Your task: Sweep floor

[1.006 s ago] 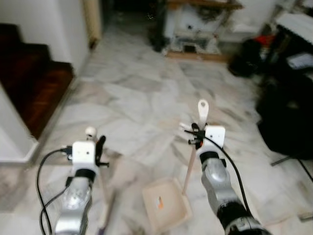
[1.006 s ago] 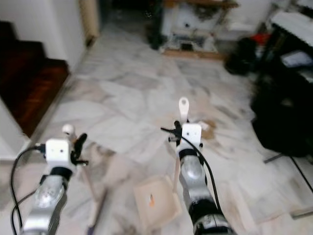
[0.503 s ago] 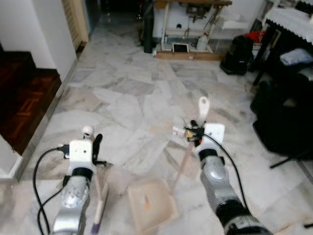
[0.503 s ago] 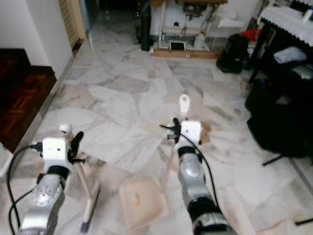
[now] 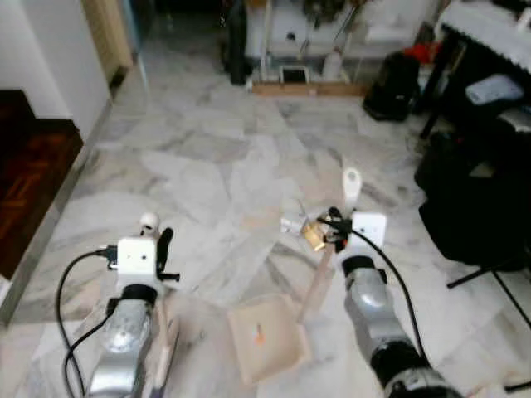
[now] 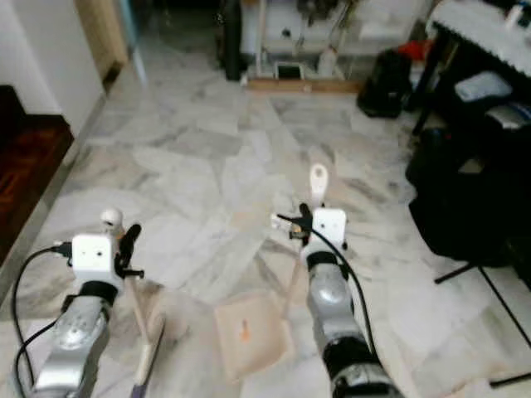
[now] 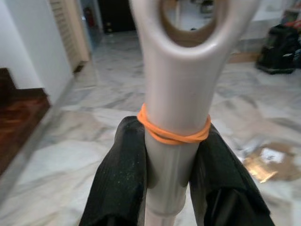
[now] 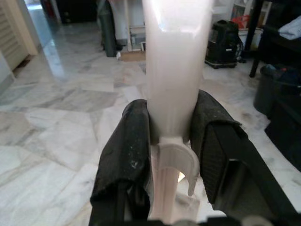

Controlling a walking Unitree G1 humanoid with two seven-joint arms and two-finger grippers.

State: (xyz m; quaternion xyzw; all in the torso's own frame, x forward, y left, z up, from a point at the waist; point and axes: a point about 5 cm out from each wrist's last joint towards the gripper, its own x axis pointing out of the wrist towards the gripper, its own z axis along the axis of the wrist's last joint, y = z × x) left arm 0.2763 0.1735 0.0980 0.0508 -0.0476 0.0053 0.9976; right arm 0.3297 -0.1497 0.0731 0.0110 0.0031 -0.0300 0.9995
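Beige dustpan (image 5: pixel 265 340) flat on marble, handle (image 5: pixel 319 282) in right hand (image 5: pixel 336 225).

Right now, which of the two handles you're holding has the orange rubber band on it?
The broom handle in the left gripper: the band circles it just above the fingers. The dustpan handle in the right gripper is bare.

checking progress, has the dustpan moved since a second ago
Yes. The dustpan, held by the right gripper, has come forward, closer to the brown scrap on the floor.
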